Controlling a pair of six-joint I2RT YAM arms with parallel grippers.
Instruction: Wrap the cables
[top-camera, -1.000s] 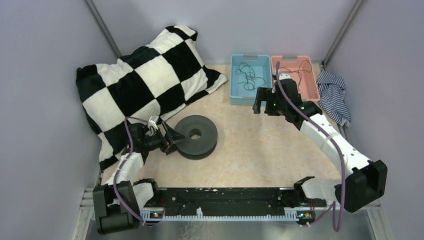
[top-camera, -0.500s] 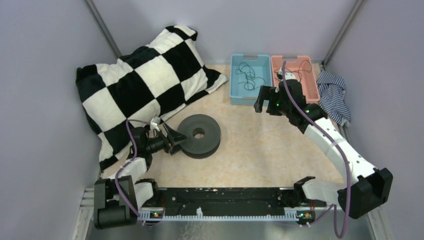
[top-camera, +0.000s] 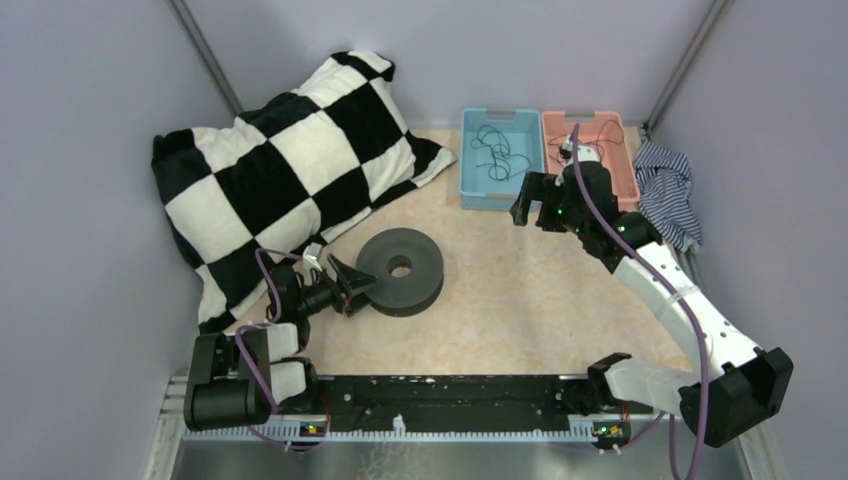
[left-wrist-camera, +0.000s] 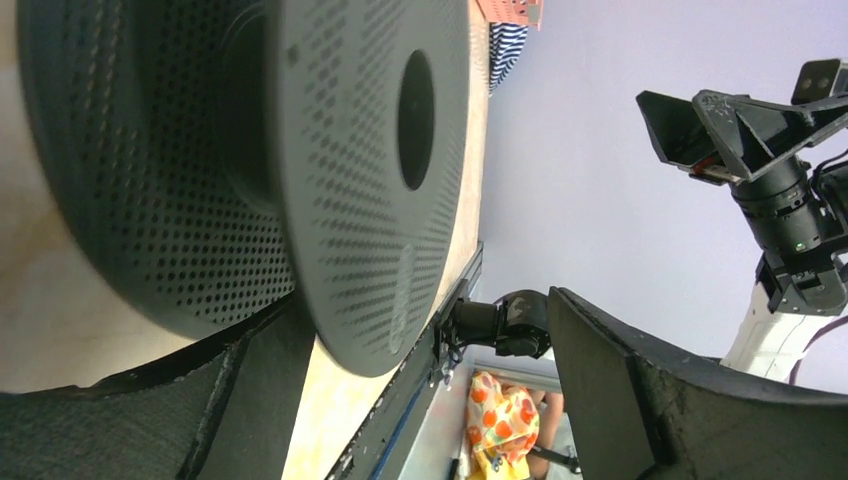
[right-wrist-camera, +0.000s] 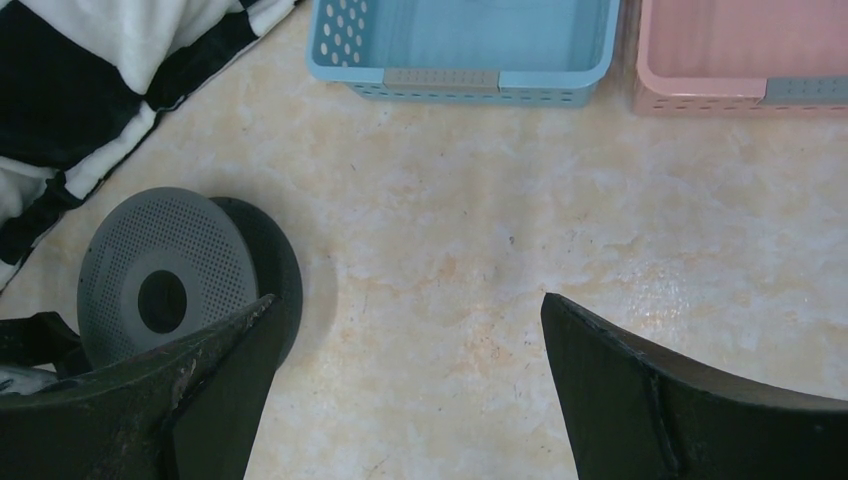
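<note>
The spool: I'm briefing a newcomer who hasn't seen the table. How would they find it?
Start at the big checkered pillow on the left. Just off its near edge, toward the middle, lies the spool, with the left claw at its rim. It is the only dark round disc with a centre hole.

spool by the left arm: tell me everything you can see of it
The spool is a dark grey reel, matte plastic by its look: two wide perforated flanges, a narrower core, a round centre hole. It lies flat on the beige table, just off the checkered pillow. Nothing shows wound on it. The open left gripper brackets its near rim; contact is unclear.
</note>
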